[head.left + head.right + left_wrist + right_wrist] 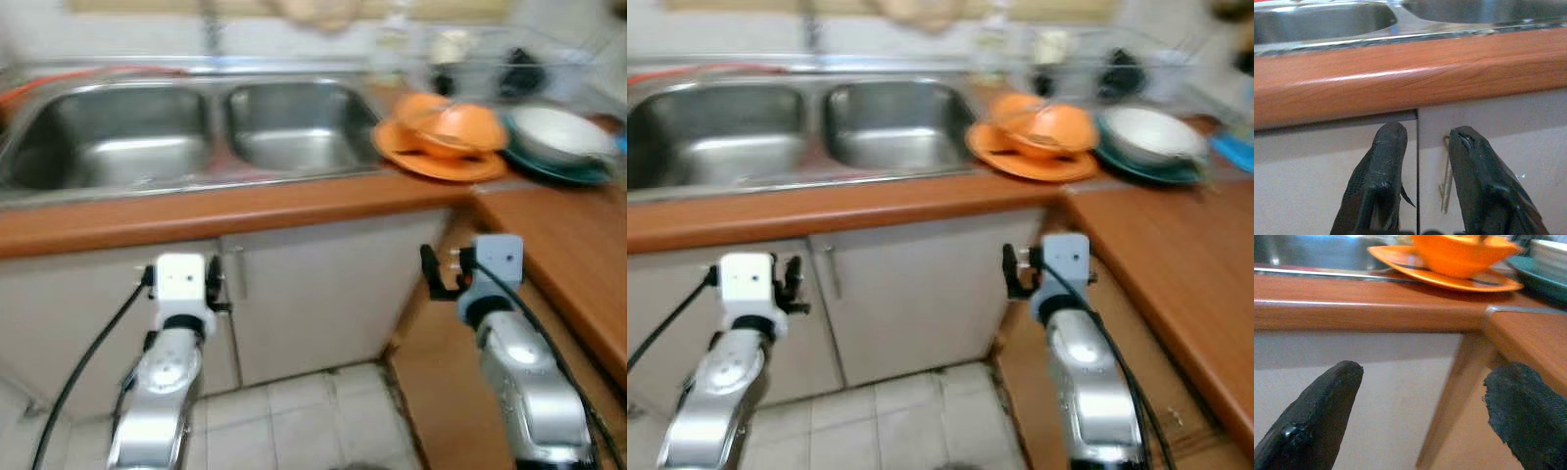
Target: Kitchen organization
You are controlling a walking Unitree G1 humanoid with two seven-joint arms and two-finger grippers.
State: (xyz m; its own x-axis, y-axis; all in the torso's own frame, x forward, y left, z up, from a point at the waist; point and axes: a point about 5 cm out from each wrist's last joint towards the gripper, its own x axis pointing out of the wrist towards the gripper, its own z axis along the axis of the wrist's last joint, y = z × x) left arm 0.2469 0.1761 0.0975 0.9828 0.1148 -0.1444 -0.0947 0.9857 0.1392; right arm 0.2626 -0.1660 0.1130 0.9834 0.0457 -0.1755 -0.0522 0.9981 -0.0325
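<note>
- An orange bowl [453, 127] sits on an orange plate [436, 162] on the counter [245, 211], just right of the sink [186, 132].
- Left gripper [1422, 147], fingers slightly parted and empty, faces the cabinet doors [313, 294].
- Right gripper [1425, 396], spread wide and empty, is below the counter edge.

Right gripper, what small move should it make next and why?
Probably raise the right gripper above the counter edge toward the orange bowl. Its fingers are spread open, yet it sits below the countertop facing the cabinet front, while the bowl rests on the orange plate beside the sink. The left gripper also hangs low.
</note>
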